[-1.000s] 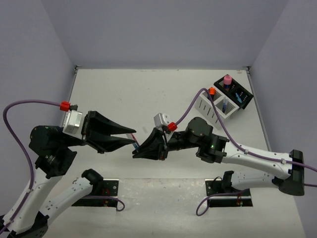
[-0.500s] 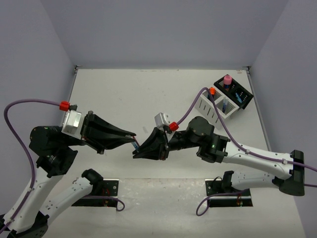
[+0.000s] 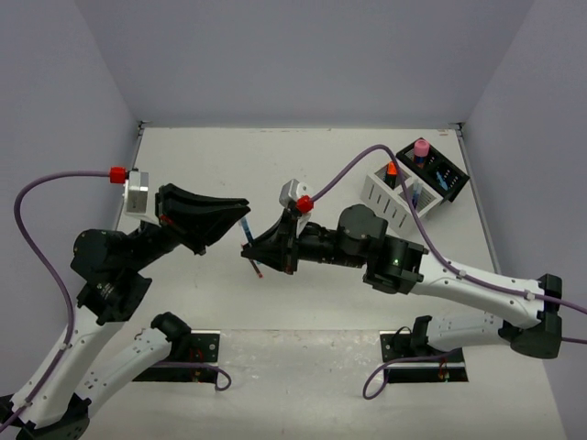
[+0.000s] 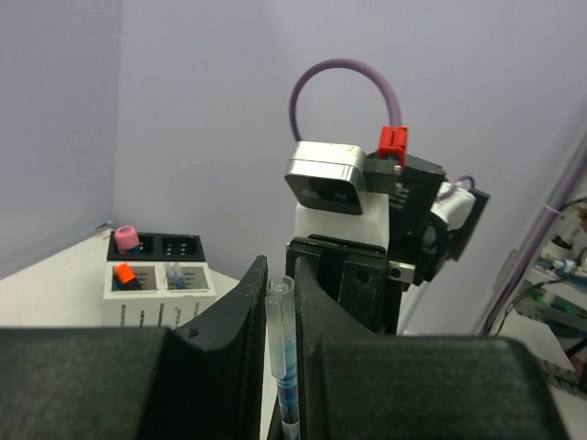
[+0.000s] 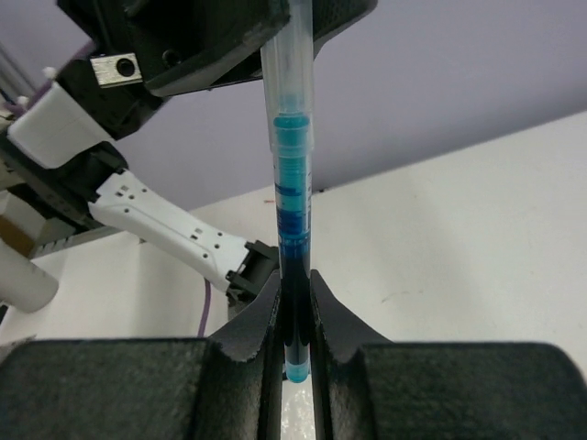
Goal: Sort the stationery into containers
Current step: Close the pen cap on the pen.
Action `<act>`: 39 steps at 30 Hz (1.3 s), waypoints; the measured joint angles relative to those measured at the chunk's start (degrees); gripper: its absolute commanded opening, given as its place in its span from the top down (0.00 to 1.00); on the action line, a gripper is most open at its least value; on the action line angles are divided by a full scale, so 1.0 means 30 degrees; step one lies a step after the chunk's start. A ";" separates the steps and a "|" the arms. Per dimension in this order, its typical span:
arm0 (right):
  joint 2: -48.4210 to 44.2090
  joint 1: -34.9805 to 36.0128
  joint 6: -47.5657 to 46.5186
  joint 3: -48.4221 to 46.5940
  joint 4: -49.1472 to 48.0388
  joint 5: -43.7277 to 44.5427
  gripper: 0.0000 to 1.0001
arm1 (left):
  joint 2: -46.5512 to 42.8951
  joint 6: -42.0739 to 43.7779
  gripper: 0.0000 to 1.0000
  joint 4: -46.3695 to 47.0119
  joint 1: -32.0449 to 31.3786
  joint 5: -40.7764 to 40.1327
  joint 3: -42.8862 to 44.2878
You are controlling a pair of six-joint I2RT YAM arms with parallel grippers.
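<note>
While the blue pen [image 5: 292, 183] is being held clear of the table at the centre of the top view, it is being pinched from both sides: the left gripper [image 4: 278, 275] is being clenched on its clear upper part, the right gripper [image 5: 293, 284] on its dark lower end. A handover is being judged here. For a clean one, the left jaws should be eased apart only once the right pinch is sure, with no twisting. The long axis is being kept steep, slanting from upper left to lower right in the top view. The white box [image 3: 385, 197] and black box [image 3: 447, 174] are being left waiting at upper right.
</note>
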State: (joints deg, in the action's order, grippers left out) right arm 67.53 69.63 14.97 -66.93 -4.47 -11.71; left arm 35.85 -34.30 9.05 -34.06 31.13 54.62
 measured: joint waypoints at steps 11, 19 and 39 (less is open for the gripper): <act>0.2866 -0.0389 -0.0403 -0.4144 0.3400 0.1040 1.00 | -0.1033 -0.0792 1.00 0.0186 0.0183 -0.4313 -0.1324; 0.2856 -0.0899 -0.0259 -0.2813 0.2215 -0.0448 1.00 | -0.1624 -0.0823 1.00 -0.1984 0.0225 -0.5178 -0.1177; 0.0513 -0.1642 0.0335 -0.1075 -0.0973 -0.4813 1.00 | 0.1194 0.2178 0.44 -0.6388 -0.0033 0.0689 0.4223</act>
State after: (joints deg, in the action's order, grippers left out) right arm 69.07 64.71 15.98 -70.16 -7.39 -26.15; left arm 39.43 -27.77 -10.12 -34.16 33.20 67.29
